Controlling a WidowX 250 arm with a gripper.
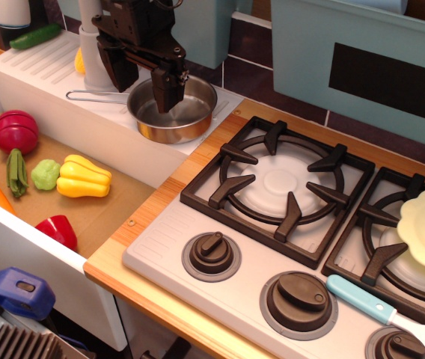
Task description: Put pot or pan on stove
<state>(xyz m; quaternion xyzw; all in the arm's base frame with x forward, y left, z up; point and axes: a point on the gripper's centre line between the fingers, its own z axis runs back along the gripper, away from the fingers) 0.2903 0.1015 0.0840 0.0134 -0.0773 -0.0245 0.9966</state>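
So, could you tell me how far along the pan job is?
Done: the gripper has reached the pan, one finger inside its rim. In hand: the grasp; the gripper is still open. Left: carrying the pan from the drainboard to the stove.

No readable text, labels, brand marks or numbers anywhere in frame. Checked the large dark brown round knobs (297,299) on the grey-white cooktop (160,258), well in front of and to the right of the black claw (166,96): plain, no dial markings. The small shiny stainless-steel saucepan (173,112) right under the claw carries no stamp that I can make out. The white ribbed drainboard (40,60) to the claw's left is also unmarked.
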